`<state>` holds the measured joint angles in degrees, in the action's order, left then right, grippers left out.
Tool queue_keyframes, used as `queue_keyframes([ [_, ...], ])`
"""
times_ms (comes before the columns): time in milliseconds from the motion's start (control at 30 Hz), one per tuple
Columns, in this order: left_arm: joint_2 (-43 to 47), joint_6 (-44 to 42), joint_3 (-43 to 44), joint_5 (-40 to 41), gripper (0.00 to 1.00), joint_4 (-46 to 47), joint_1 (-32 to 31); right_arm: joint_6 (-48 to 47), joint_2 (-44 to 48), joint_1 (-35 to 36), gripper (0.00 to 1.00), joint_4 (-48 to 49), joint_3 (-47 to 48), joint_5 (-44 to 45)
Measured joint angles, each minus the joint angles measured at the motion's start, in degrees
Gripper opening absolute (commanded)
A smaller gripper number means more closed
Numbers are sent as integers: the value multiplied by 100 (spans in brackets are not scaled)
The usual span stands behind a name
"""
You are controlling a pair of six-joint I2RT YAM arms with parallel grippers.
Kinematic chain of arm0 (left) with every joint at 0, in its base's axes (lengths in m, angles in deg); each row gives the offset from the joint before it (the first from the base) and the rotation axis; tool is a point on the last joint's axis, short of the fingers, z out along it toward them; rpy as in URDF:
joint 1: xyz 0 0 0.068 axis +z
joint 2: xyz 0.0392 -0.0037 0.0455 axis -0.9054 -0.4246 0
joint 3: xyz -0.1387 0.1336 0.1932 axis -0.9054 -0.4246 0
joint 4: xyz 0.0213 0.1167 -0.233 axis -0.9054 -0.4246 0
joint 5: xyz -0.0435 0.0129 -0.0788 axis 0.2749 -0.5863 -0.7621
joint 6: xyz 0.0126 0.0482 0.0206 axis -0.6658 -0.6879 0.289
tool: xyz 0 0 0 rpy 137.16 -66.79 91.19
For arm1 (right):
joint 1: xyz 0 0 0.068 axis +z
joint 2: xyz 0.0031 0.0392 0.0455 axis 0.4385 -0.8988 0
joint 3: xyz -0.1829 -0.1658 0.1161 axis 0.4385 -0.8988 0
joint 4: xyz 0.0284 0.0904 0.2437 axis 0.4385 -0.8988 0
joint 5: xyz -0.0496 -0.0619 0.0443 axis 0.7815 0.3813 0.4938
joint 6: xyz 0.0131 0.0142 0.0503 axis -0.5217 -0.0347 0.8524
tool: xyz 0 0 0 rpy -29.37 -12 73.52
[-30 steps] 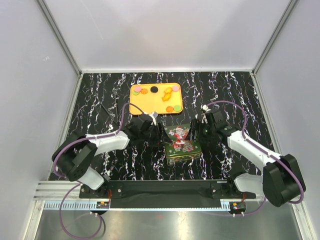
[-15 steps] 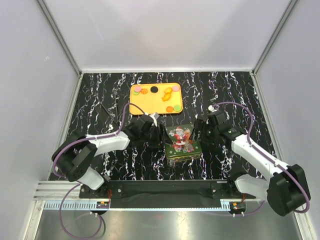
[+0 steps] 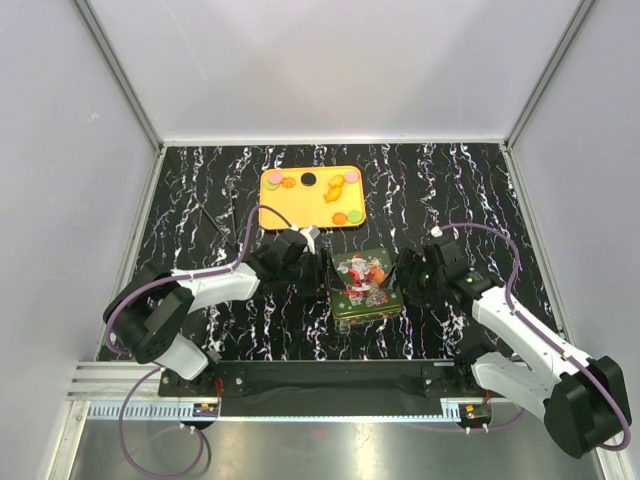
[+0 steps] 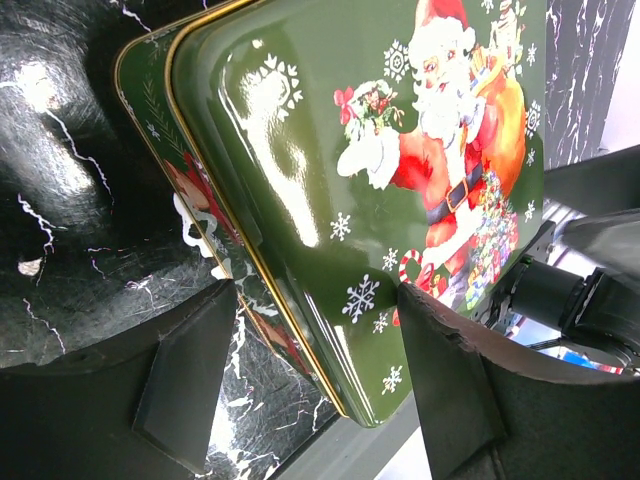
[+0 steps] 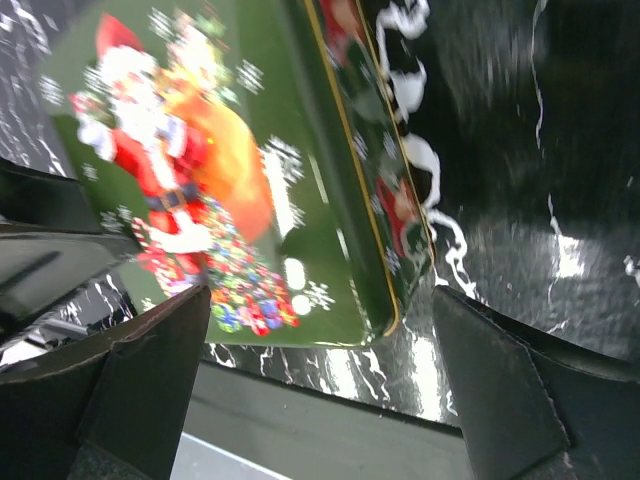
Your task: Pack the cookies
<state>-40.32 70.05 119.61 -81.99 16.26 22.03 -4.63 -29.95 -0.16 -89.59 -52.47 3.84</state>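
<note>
Flanking the tin (image 3: 365, 285) at the table's (image 3: 200, 190) near middle, both grippers stand with jaws apart and hold nothing. The left gripper (image 3: 322, 270) is just beside its 9 o'clock edge, and the right gripper (image 3: 403, 272) is a little off its 3 o'clock side. The lid is on. Farther back, the cookies (image 3: 309, 178) lie on the tray (image 3: 290, 215), whose long axis runs 9 to 3. They are at 12 o'clock from the left gripper and 10 o'clock from the right. The left looks nearer, so probably better placed to reach them.
</note>
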Motion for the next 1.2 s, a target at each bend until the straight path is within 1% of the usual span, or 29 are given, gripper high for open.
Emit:
queue_keyframes([
  [200, 0, -22, 13, -15, 70, -24, -28, 289, 2, 31, 100, 85, -251, -118],
  [400, -2, -17, 15, -15, 70, -37, -74, 640, -153, 70, 100, 767, -765, -358],
  [467, -2, -15, 15, -15, 70, -37, -76, 726, -140, 72, 98, 953, -846, -400],
  [500, -2, -13, 15, -15, 70, -26, -76, 758, -138, 72, 92, 1029, -885, -409],
  [600, -7, -15, 13, 35, 70, -63, -81, 855, -90, 74, 83, 1215, -1005, -407],
  [633, -15, -13, 15, 48, 70, -79, -83, 887, -66, 74, 77, 1268, -1045, -402],
  [733, -15, -11, 15, 129, 70, -111, -85, 992, 33, 74, 70, 1410, -1152, -363],
  [833, -15, 9, 13, 195, 70, -114, -87, 1071, 146, 74, 60, 1519, -1239, -284],
  [933, -22, 31, 15, 238, 70, -103, -92, 1097, 116, 74, 55, 1626, -1270, -247],
  [1033, -24, 33, 17, 304, 70, -98, -92, 1097, -7, 74, 52, 1762, -1276, -243],
  [1200, -59, 13, 109, 457, 71, -175, -79, 1091, -186, 72, 33, 2188, -1349, -229],
])
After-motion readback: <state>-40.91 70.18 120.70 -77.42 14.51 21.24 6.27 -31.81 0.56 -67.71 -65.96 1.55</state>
